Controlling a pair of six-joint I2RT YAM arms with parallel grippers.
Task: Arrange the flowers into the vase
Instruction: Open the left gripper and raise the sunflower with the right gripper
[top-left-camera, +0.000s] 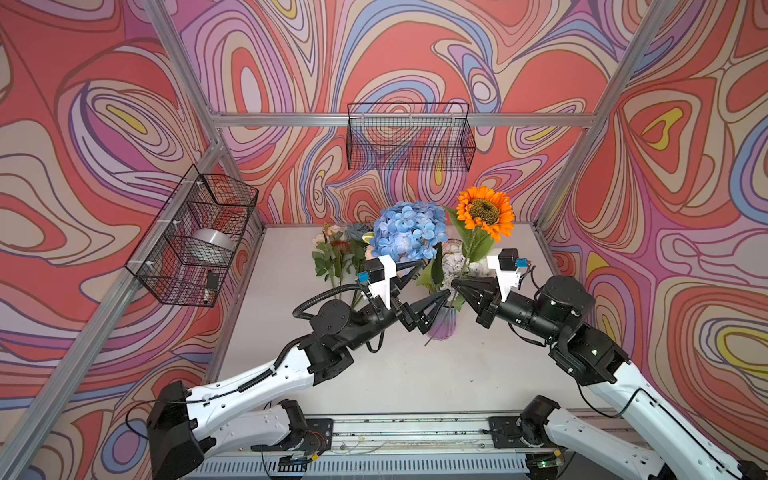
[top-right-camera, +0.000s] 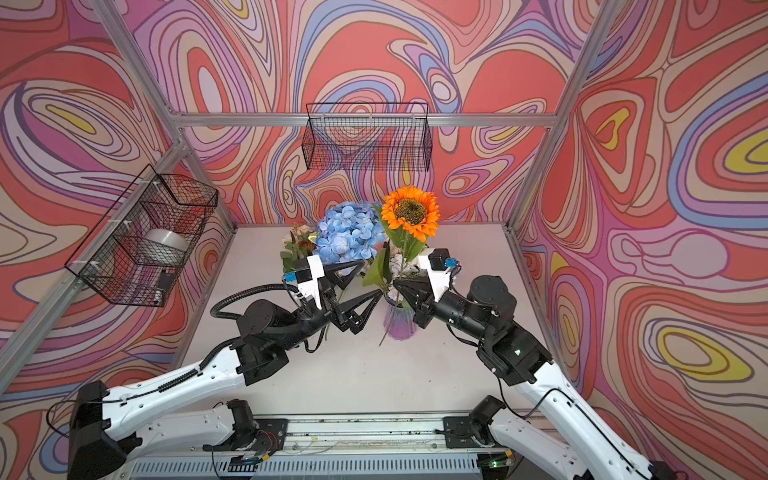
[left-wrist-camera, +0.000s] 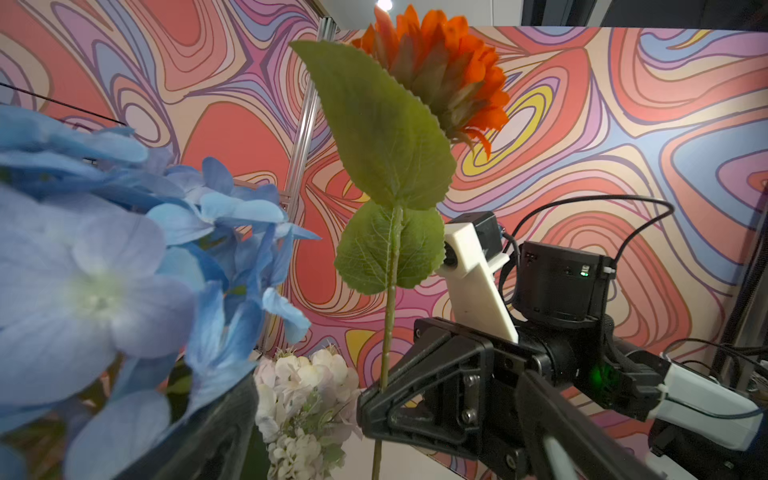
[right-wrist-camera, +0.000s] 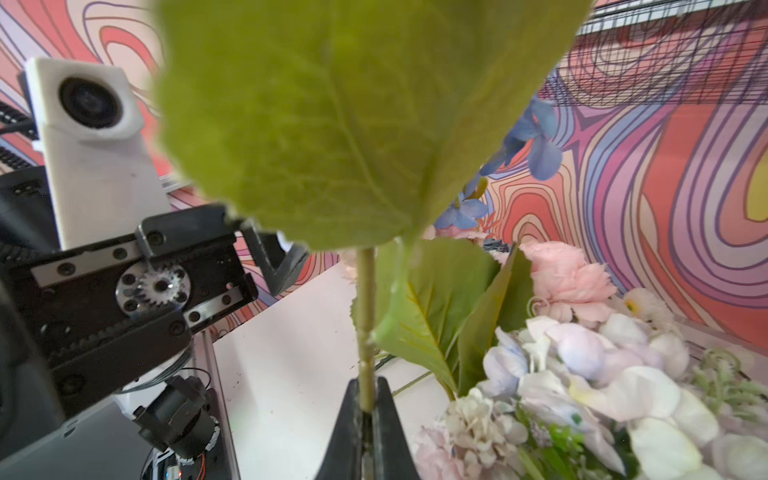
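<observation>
Sunflower (top-left-camera: 485, 212) upright over the vase (top-left-camera: 442, 328), mid-bench (top-left-camera: 415, 374). Right pincer (top-left-camera: 455, 286) clamped on its stem at the vase's 1 o'clock. Left pincer (top-left-camera: 437, 277) spread wide and empty at 11 o'clock, beside the hydrangea (top-left-camera: 409, 230). Suggest lowering straight with the stem vertical, releasing once seated.

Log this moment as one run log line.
right gripper: shut on sunflower stem | left gripper: open | sunflower bloom: upright above vase

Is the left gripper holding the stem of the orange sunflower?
No, the left gripper stands open, while the sunflower stem is pinched in the shut right gripper.
</observation>
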